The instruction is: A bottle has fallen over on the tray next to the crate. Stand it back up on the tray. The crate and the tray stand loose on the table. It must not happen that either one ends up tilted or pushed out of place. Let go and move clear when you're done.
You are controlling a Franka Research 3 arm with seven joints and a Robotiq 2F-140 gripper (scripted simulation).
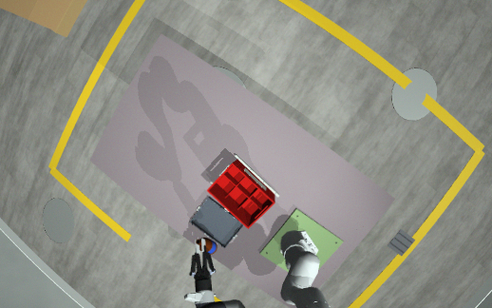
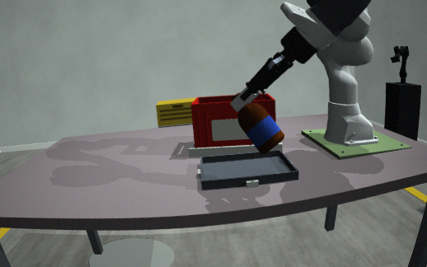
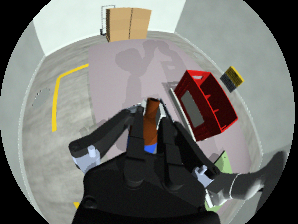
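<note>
My gripper is shut on the neck of a brown bottle with a blue label. The bottle hangs tilted in the air, base down and to the right, above the right end of the dark grey tray. The tray lies on the table in front of the red crate and holds nothing. From above, the gripper and bottle sit by the tray's near corner. In the wrist view the bottle shows between my fingers.
The arm's base stands on a green plate at the right of the table. A yellow box lies behind the crate. A black post with a camera stands at the far right. The table's front edge lies near the tray.
</note>
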